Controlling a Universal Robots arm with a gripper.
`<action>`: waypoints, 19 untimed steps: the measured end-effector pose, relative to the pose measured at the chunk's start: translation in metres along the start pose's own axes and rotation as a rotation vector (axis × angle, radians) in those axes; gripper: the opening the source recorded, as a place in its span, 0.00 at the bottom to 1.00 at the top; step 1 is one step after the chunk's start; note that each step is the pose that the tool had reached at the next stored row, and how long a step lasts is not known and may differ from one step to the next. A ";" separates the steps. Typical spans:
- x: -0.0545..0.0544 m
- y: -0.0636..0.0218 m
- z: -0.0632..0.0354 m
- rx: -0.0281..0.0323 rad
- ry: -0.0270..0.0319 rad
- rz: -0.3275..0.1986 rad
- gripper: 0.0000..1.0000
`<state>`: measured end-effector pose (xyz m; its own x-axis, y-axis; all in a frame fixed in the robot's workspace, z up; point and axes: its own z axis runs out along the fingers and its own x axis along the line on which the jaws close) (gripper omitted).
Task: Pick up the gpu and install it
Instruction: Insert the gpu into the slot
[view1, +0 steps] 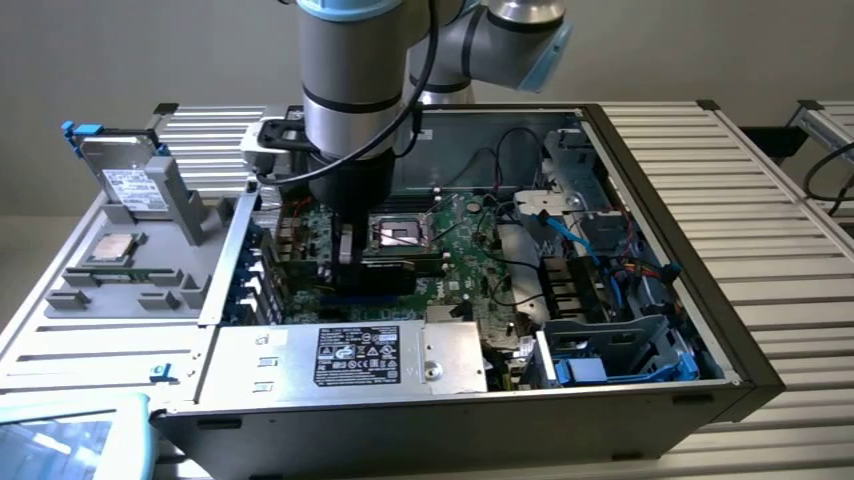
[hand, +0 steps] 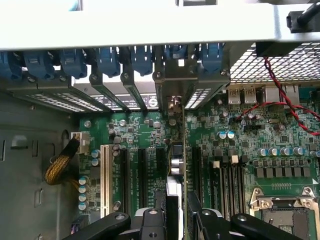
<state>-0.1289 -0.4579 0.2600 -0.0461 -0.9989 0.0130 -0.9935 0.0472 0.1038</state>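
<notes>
A slatted metal table (view1: 747, 180) carries an open computer case (view1: 641, 395) lying on its side; behind it is a plain grey wall. On the exterior view's left sits a grey tray (view1: 127, 285) with a hard drive (view1: 131, 185) standing upright in it and a CPU (view1: 110, 248) lying flat in front of that. A corner of a screen (view1: 60, 440) shows at the bottom left.

Inside the case lies the green motherboard (view1: 461, 250), with the CPU socket (view1: 398, 233) near its middle, black and red cables (view1: 514, 175) running over it, and a drive cage (view1: 614, 345) with blue cables toward the exterior view's right. A labelled power supply (view1: 360, 358) fills the near edge. In the wrist view a white slot (hand: 105, 175) and several black slots (hand: 142, 172) run side by side, with blue bracket clips (hand: 107, 60) along the case's rear wall.

The arm (view1: 354, 80) reaches straight down into the case. The gripper (hand: 176, 212) stands part open with its jaws closed on the gpu (hand: 175, 165) — the card is held on edge, seen edge-on, standing over the slots just beside the socket. Its bracket end reaches the rear wall between the clips; I cannot tell whether it is seated.
</notes>
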 end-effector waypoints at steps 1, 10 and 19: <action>0.000 0.0000 -0.0002 0.0000 -0.0002 0.000 0.28; 0.000 0.0014 0.0004 0.0000 0.0001 0.000 0.28; 0.000 0.0015 0.0017 0.0001 0.0000 -0.001 0.28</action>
<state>-0.1306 -0.4575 0.2585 -0.0455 -0.9989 0.0129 -0.9935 0.0466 0.1037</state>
